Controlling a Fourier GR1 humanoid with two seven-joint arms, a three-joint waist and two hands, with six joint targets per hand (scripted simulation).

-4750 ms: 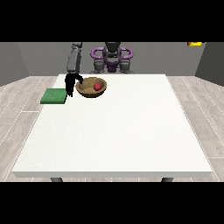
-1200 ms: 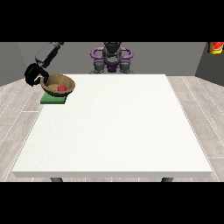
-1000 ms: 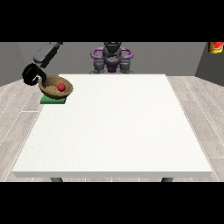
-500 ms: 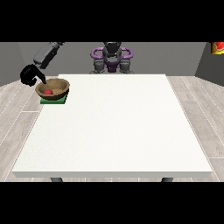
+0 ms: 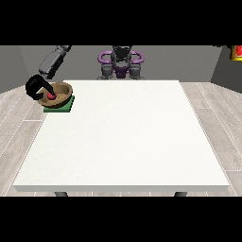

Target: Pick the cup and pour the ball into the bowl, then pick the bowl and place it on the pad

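Hand at the view's left [image 5: 35, 88]: black, at the far left edge of the table, on an arm [image 5: 53, 62] that slants down from the upper right; its fingers curl over the left rim of the bowl, holding it. Bowl [image 5: 57, 94]: brown, round, sitting on the pad, tilted with its left side lower, mouth up. Ball [image 5: 51, 95]: red, inside the bowl toward its left side, close under the curled fingers. Pad [image 5: 66, 105]: green, flat, square, lying on the table's far left corner; only its front and right margins show from under the bowl. Table [image 5: 123, 137]: large, white, rectangular top, with two dark leg stubs visible below the near edge. Robot torso [image 5: 121, 62]: behind the table's far edge at centre, grey with purple rings about the shoulders. Red and yellow object [image 5: 236, 53]: at the upper right edge of the view, well apart from the table, cut off by the frame, identity not legible. Hand at the view's right: partly seen, black, at the upper right edge beside the red and yellow object. Cup: not identifiable.
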